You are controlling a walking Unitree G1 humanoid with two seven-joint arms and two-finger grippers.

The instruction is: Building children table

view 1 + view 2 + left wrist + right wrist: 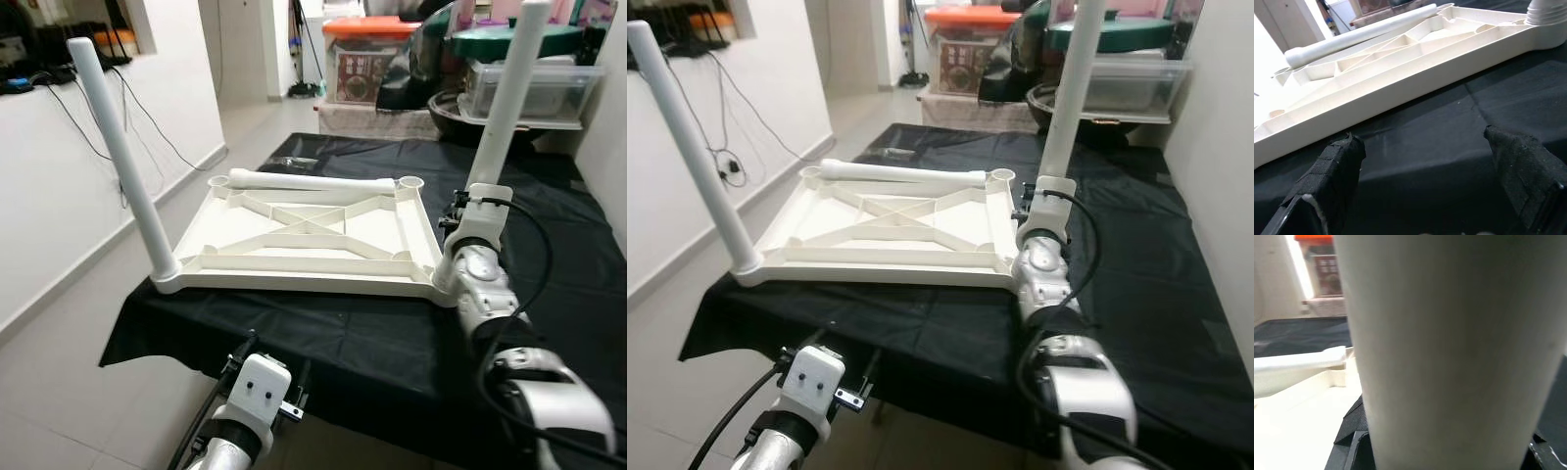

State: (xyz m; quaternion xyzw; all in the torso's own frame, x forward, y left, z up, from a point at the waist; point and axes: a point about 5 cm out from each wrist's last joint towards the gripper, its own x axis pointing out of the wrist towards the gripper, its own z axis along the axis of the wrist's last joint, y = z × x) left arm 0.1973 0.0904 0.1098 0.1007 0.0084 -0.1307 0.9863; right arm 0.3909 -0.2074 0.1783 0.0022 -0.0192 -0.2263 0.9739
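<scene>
My right pincer (478, 206) pinches the upright leg (507, 98) above the inverted tabletop's (309, 235) near corner socket to seat it; left pincer (1435, 171) spread, idle in front of the black-draped table (323, 333).

A lived-in home: tiled floor (59, 392), white walls (59, 176), stacked storage boxes (367, 59), and a black-clothed table (549, 225) used as workbench.

A low table draped in a black cloth (392, 343) carries a white plastic ribbed tabletop panel (309, 235), lying underside up near the cloth's front edge. Behind it, on the cloth, lies what may be a small crumpled clear wrapper (292, 162).
</scene>
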